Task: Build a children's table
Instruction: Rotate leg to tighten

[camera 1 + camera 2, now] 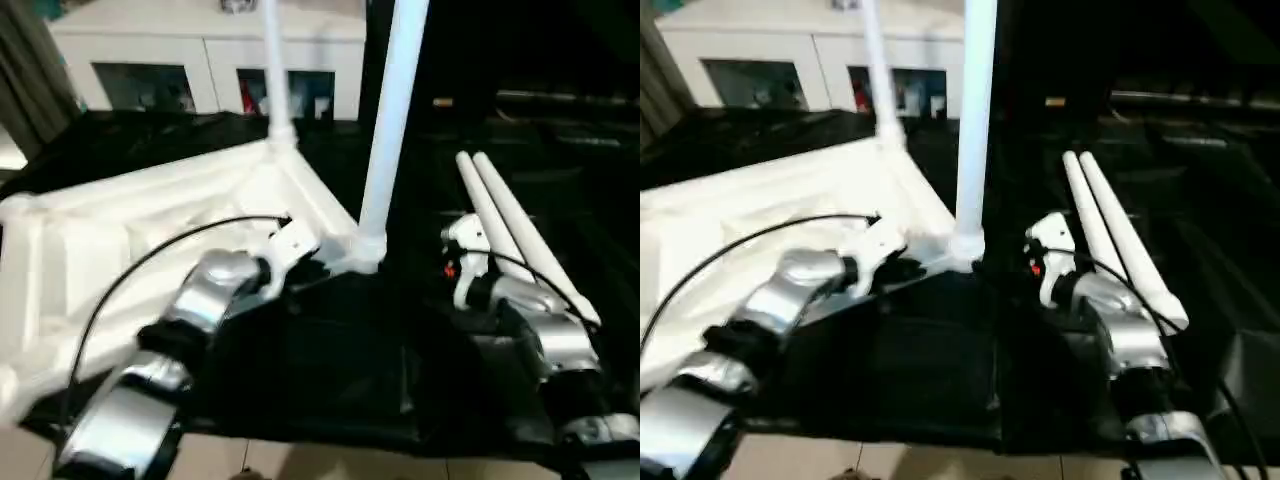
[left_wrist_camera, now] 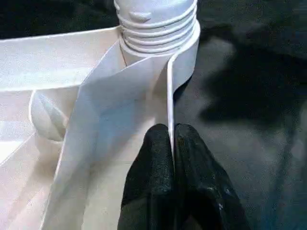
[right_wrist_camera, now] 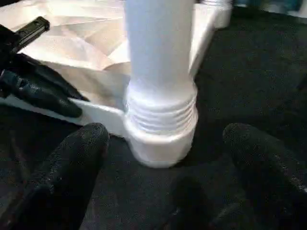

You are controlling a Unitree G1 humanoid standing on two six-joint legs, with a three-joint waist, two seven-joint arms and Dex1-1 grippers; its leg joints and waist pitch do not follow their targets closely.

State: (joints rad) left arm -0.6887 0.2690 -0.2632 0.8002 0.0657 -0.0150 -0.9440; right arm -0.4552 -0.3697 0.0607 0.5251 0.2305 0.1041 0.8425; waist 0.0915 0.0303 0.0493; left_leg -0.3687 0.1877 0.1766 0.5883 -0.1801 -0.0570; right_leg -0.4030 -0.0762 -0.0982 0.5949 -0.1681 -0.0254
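We keep the tabletop (image 1: 150, 240) upside down on the black cloth (image 1: 330, 370) so its corner sockets face up; two legs stand in them, the near leg (image 1: 390, 130) at twelve o'clock from our wrists, and two spare legs (image 1: 510, 225) lie at three o'clock. Our left gripper (image 2: 172, 158) is pinched tight on the tabletop's thin rim, steadying it. Our right gripper (image 3: 165, 158) gapes wide around the near leg's base, gripping nothing.

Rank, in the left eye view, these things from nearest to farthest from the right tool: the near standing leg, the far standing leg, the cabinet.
1. Near leg, just left of the right tool.
2. Far leg, at the tabletop's back corner.
3. Cabinet, at the back.
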